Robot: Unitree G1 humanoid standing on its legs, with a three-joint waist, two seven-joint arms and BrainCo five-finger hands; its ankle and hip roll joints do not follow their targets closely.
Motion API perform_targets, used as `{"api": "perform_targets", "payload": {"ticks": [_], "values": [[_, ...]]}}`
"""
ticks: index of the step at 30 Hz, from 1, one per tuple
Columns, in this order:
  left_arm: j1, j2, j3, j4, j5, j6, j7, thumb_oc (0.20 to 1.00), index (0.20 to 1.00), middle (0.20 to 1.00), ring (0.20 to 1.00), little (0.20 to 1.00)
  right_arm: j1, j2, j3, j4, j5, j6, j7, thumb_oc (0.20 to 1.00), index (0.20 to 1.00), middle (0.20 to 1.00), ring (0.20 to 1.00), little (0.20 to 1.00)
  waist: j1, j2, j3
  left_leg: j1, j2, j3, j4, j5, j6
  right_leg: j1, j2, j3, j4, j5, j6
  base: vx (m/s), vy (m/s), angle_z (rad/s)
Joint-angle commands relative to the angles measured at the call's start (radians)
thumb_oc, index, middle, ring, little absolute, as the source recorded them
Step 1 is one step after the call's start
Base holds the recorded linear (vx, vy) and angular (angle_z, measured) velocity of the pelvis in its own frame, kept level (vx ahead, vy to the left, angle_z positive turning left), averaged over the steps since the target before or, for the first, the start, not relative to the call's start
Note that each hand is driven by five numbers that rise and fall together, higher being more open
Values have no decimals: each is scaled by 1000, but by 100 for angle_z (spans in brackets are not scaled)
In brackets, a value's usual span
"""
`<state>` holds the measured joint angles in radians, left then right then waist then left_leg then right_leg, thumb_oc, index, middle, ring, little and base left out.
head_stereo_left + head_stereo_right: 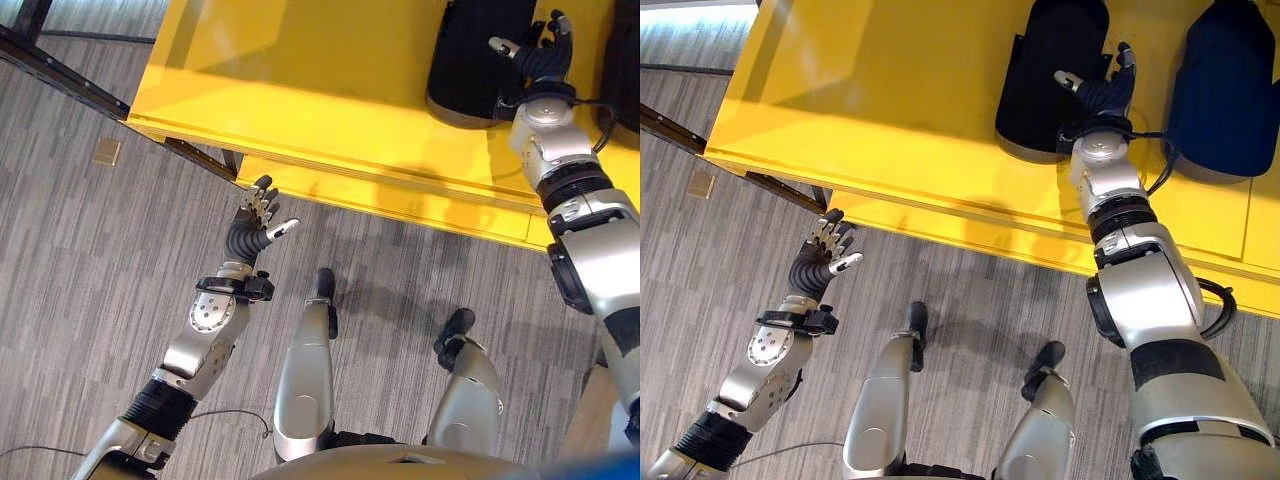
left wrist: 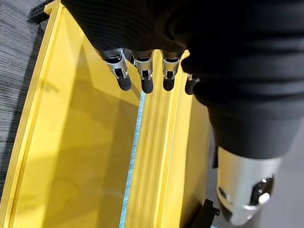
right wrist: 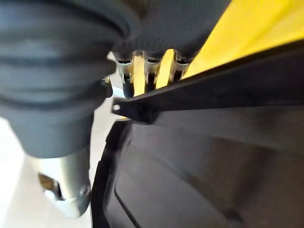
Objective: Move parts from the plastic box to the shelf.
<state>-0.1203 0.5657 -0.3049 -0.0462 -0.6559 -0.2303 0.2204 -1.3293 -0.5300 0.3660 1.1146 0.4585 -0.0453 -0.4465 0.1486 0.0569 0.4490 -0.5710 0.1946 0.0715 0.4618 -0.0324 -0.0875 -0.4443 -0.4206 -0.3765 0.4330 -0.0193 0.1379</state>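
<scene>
The robot's right hand (image 1: 1102, 92) reaches over the yellow metal shelf (image 1: 900, 90), fingers relaxed and thumb spread, resting against the rim of a black moulded plastic part (image 1: 1050, 80) that lies on the shelf surface; nothing is clasped. A second, dark blue moulded part (image 1: 1225, 90) sits just beside it, on the far side of the wrist. The left hand (image 1: 255, 222) hangs empty and loosely spread above the grey carpet floor (image 1: 90, 260), near the shelf's front lip. The step appears to be setting the black part down; it is best finished by drawing the fingers straight back, clear of the rim, without nudging the blue neighbour.
</scene>
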Motion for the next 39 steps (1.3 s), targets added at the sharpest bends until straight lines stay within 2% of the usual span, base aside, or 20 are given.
{"api": "perform_targets", "payload": {"ticks": [1, 2, 3, 4, 18, 21, 22, 25, 29, 30, 32, 33, 36, 39], "values": [[6, 37, 45, -42, 7, -61, -2, 1000, 1000, 1000, 1000, 1000, -55, -65, 27, -92, -45, -35, -27, 1000, 1000, 1000, 1000, 1000, 8, -22, -2, 19, 58, -7, 20, -49, -25, 70, -4, 53, -38, 36, 37, 0, 0, 0], [8, 40, 47, -43, 7, -62, -4, 1000, 1000, 1000, 1000, 1000, -57, -68, 26, -98, -49, -34, -27, 1000, 1000, 1000, 1000, 1000, 7, -25, -5, 20, 58, -8, 20, -50, -25, 73, -4, 52, -38, 36, 38, 0, 0, 0], [8, 40, 48, -42, 7, -61, -4, 1000, 1000, 1000, 1000, 1000, -57, -67, 27, -98, -49, -34, -27, 1000, 1000, 1000, 1000, 1000, 8, -24, -9, 30, 61, -14, 23, -73, -34, 80, 0, 57, -32, 16, 48, 0, 0, 0], [8, 41, 48, -42, 6, -61, -7, 1000, 1000, 1000, 1000, 1000, -61, -71, 26, -109, -51, -35, -28, 1000, 1000, 1000, 1000, 1000, 7, -27, -9, 23, 57, -9, 17, -48, -25, 77, -3, 50, -41, 37, 38, 0, 0, 0], [15, 54, 70, -23, 7, -49, -17, 1000, 1000, 1000, 1000, 1000, -48, -93, 13, -234, -95, -35, -43, 1000, 1000, 1000, 1000, 1000, -10, -58, -43, 63, 63, -9, 13, -56, -31, 122, 7, 49, -55, 36, 41, -5, 1, 0], [20, 51, 82, -20, 13, -44, -20, 1000, 1000, 1000, 1000, 1000, -1, -101, -8, -330, -128, -32, -50, 1000, 1000, 1000, 1000, 1000, -21, -67, -53, 82, 67, -7, 5, -57, -30, 140, 13, 51, -72, 40, 42, 17, -4, -6], [24, 43, 87, -16, 23, -38, -21, 1000, 1000, 1000, 1000, 1000, 68, -107, -32, -445, -176, -28, -52, 1000, 1000, 1000, 1000, 1000, -31, -75, -63, 103, 69, -1, -8, -54, -31, 159, 15, 54, -88, 48, 44, 36, -8, -11], [42, 36, 101, -18, 37, -27, -29, 1000, 1000, 1000, 1000, 1000, 200, -113, -90, -612, -262, -19, -45, 1000, 1000, 1000, 1000, 1000, -41, -92, -79, 134, 73, 7, -30, -49, -30, 190, 24, 50, -126, 59, 46, 39, -29, -16], [80, 11, 145, -28, 68, -10, -38, 1000, 1000, 1000, 1000, 1000, 481, -94, -221, -909, -380, -34, -23, 1000, 1000, 1000, 1000, 1000, -63, -108, -98, 171, 76, 19, -55, -46, -27, 229, 26, 47, -160, 69, 52, 46, -24, -9], [95, -5, 161, -30, 85, -4, -39, 1000, 1000, 1000, 1000, 1000, 603, -57, -273, -1024, -413, -55, -7, 1000, 1000, 1000, 1000, 1000, -75, -112, -106, 180, 76, 26, -66, -39, -23, 237, 22, 46, -175, 77, 54, 52, -12, -6], [121, -13, 177, -33, 103, 4, -42, 1000, 1000, 1000, 1000, 1000, 713, -42, -310, -1129, -461, -54, 17, 1000, 1000, 1000, 1000, 1000, -80, -115, -115, 191, 79, 26, -65, -46, -25, 249, 23, 46, -183, 75, 58, 55, -10, -2], [140, -31, 191, -37, 116, 10, -39, 1000, 1000, 1000, 1000, 1000, 811, -11, -332, -1212, -477, -74, 44, 1000, 1000, 1000, 1000, 1000, -90, -117, -119, 197, 81, 30, -70, -46, -24, 256, 23, 46, -193, 80, 61, 37, 1, -2], [170, -45, 205, -42, 135, 14, -41, 1000, 1000, 1000, 1000, 1000, 922, 18, -346, -1306, -521, -84, 66, 1000, 1000, 1000, 1000, 1000, -100, -122, -127, 207, 80, 36, -76, -46, -22, 261, 23, 51, -208, 87, 65, 39, 11, -6], [209, -62, 239, -50, 174, 17, -30, 1000, 1000, 1000, 1000, 1000, 1042, 22, -356, -1415, -649, -99, 89, 1000, 1000, 1000, 1000, 1000, -114, -125, -131, 210, 83, 44, -73, -48, -20, 266, 23, 56, -221, 96, 69, 34, 16, -3]]}}
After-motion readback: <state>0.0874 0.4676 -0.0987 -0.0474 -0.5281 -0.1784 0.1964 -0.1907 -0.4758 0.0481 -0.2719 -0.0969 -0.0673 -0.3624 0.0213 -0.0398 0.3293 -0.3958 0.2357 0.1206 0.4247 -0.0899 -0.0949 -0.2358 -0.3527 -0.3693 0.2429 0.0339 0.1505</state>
